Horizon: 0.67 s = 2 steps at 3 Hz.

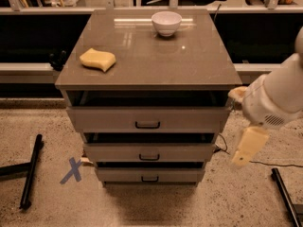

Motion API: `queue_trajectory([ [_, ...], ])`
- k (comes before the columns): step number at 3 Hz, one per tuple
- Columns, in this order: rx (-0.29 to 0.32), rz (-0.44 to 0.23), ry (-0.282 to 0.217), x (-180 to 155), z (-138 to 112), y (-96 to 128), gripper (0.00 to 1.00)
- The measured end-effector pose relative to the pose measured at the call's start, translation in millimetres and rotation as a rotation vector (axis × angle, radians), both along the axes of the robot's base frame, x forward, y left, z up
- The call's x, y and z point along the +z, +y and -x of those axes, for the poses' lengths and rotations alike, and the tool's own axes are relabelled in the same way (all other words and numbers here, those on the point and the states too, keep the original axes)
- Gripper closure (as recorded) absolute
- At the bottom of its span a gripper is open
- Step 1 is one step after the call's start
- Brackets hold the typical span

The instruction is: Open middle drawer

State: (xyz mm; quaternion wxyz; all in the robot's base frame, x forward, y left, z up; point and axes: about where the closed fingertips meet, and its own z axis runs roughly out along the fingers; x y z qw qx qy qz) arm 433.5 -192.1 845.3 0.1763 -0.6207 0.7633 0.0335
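Observation:
The cabinet [142, 51] has three stacked grey-beige drawers. The middle drawer [113, 152] is the second one, with a small black handle [149, 157] at its centre; its front sits slightly forward of the bottom drawer [118, 175] and behind the top drawer [104, 119]. My gripper [248, 147] hangs on the white arm [279, 96] to the right of the cabinet, at about the middle drawer's height, apart from it and holding nothing.
A white bowl [166, 22] and a yellow sponge [97, 59] sit on the cabinet top. A blue tape X [72, 170] marks the floor at the left. Black bars lie on the floor at the left [31, 171] and right [285, 195]. A cable [221, 143] runs by the cabinet's right side.

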Motion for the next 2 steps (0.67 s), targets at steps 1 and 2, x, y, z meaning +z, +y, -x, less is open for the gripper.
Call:
queue_trajectory([
  [1, 0.024, -0.074, 0.031, -70.3, -8.8, 30.2, 0.0],
  [2, 0.024, -0.073, 0.031, -70.2, -8.6, 30.3, 0.0],
])
